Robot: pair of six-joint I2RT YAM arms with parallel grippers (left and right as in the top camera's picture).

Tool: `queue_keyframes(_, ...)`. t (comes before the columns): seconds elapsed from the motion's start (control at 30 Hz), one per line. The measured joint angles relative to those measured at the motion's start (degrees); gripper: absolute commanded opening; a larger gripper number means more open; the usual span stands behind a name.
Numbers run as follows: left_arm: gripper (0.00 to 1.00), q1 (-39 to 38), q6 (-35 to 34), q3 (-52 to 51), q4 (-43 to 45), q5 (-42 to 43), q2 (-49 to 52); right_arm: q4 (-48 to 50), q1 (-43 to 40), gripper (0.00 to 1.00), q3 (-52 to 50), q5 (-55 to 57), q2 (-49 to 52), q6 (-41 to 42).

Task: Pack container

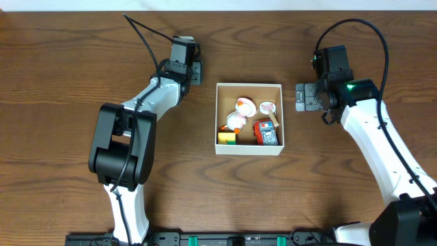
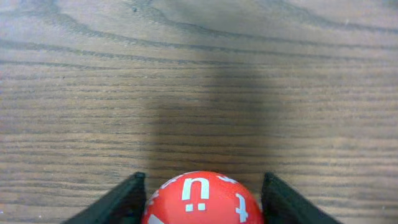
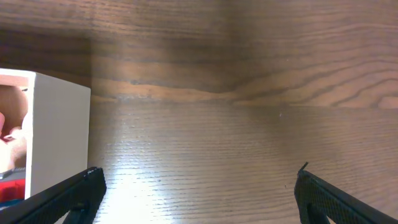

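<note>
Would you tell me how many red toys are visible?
2: a red ball in the left gripper, and a red toy inside the box; others may be hidden.

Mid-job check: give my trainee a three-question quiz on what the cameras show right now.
1. True or false: the right jaws hold a toy.
2. What sits between the left jaws? A) blue cube B) red ball with white letters C) nothing
3. Fill in: seen from overhead, the container lies ___ the two sets of jaws.
Key: 1 false; 2 B; 3 between.
</note>
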Motion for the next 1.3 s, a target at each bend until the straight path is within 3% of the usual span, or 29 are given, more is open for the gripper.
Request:
queue_keyframes(0.13,0.53,0.04,0.11,0.00,0.02,0.02,0.00,-0.02,0.00,0.99,0.00,0.00,0.00,0.00)
queue_keyframes(0.3,0.33,0.04,-0.15,0.00,-0.33,-0.02,0.00,0.00,0.00,0.99,0.00,0.00,0.00,0.00)
queue_keyframes(0.53,0.20,0.04,0.98,0.00,-0.57,0.02,0.00,0.00,0.00,0.99,0.00,0.00,0.00,0.00)
queue_keyframes(0.67,0.06,0.04,1.68,0.00,-0.57,0.04,-0.04,0.00,0.00,0.99,0.00,0.00,0.00,0.00)
queue_keyframes(1.0,0.06,0.04,1.88,0.00,-5.16,0.04,-6.16,-0.02,0.00,0.99,0.00,0.00,0.00,0.00)
queue_keyframes(1.3,0.06,-1.62,2.05,0.00,-16.94,0.61,-18.53,-0.04,0.00,0.99,0.00,0.00,0.00,0.00)
